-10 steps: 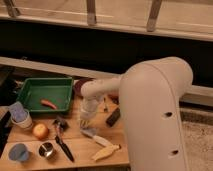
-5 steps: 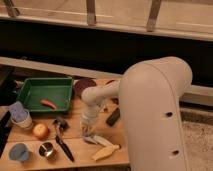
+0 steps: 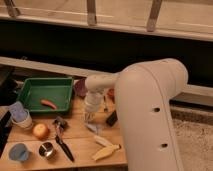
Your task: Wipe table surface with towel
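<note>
The table surface [image 3: 80, 142] is light brown wood at the lower left. My gripper [image 3: 90, 117] points down at the end of the white arm [image 3: 102, 82], just right of the green tray, its tip close to the tabletop. Its fingers are shut. A small grey-blue towel [image 3: 93, 128] shows directly under the fingertips, pressed on the wood; most of it shows in front of the gripper.
The green tray [image 3: 30, 90] holds a red item [image 3: 48, 103]. Around the gripper lie a black block [image 3: 112, 118], a yellow banana, a black-handled tool [image 3: 62, 141], an orange fruit [image 3: 40, 131], a metal cup [image 3: 46, 149], a blue cup [image 3: 17, 152] and a white bowl [image 3: 22, 121].
The gripper slid toward the table's front edge with the towel, then came back a little toward the tray. The other objects stayed put.
</note>
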